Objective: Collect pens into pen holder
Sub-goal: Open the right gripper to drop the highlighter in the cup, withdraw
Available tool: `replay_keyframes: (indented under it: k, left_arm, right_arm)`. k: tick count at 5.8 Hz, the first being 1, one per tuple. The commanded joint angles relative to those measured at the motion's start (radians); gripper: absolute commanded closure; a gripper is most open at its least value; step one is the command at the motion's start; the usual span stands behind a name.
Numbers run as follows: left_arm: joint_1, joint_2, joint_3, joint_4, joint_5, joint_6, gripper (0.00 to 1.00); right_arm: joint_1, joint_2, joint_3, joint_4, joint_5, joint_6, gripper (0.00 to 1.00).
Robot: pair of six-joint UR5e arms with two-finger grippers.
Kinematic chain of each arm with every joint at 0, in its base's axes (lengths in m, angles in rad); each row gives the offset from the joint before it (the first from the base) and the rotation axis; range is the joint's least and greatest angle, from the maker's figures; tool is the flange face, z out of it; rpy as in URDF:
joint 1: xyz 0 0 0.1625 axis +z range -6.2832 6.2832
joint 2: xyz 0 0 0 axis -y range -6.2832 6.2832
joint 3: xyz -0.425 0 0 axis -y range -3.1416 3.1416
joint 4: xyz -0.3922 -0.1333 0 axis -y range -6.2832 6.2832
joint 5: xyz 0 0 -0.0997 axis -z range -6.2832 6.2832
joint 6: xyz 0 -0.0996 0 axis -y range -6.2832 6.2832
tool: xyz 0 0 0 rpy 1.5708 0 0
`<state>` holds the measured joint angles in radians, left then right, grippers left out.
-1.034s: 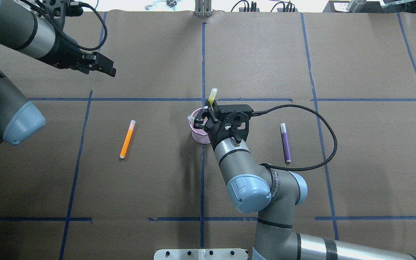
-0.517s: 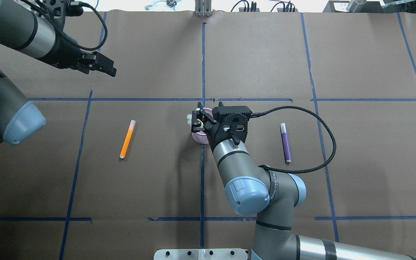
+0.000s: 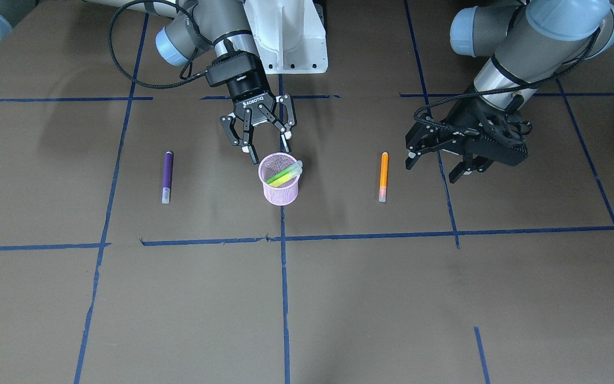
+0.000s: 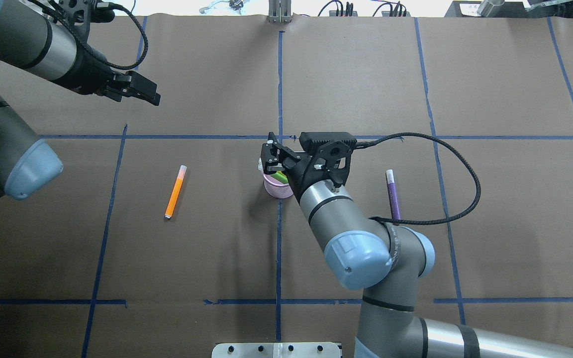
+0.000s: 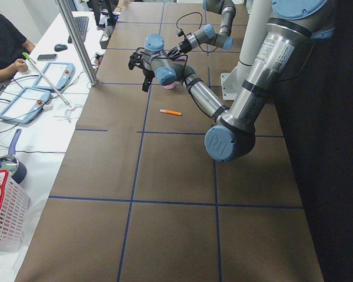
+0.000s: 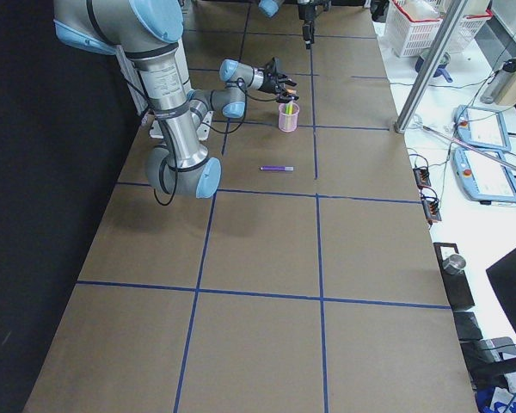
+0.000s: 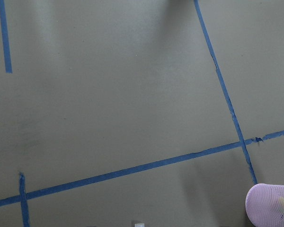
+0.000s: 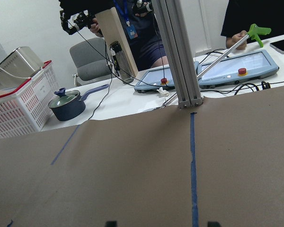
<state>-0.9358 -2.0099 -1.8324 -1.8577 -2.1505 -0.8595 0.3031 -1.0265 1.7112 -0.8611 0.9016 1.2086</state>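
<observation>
Yellow pen [image 3: 282, 180] has dropped from the right gripper [image 3: 271, 152], which is now spread wide and empty at 12 o'clock of the pen holder [image 3: 279, 195]. It leans in beside the green pen [image 3: 287, 171]. Lift clear of the caps, then grab the purple pen [image 3: 167, 173], at 9 o'clock, mid-barrel. Left gripper [image 3: 435, 168] is open and idle.

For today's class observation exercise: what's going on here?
Pens are being gathered into a small pink wire-mesh cup. A green pen and a yellow pen lean inside it. The right gripper hangs open and empty close by it. An orange pen and a purple pen lie on the table; the open left gripper hovers near the orange one.
</observation>
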Motion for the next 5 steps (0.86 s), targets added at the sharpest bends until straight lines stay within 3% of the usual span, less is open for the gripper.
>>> replay_keyframes:
  k: [1, 3, 4, 5]
  left_arm:
    - [0.0, -0.001, 0.007, 0.002, 0.006, -0.012, 0.0]
    - [0.011, -0.018, 0.075, 0.012, -0.003, -0.078, 0.0]
    - [0.049, -0.024, 0.115, 0.012, -0.006, -0.078, 0.0]
    - [0.099, -0.039, 0.174, 0.011, -0.006, -0.075, 0.0]
  right_arm:
    - [0.098, -0.067, 0.036, 0.001, 0.246, 0.04, 0.29]
    - [0.212, -0.115, 0.053, -0.006, 0.469, 0.042, 0.2]
    - [0.247, -0.134, 0.07, -0.016, 0.515, 0.042, 0.19]
    - [0.283, -0.139, 0.111, -0.11, 0.572, 0.042, 0.19]
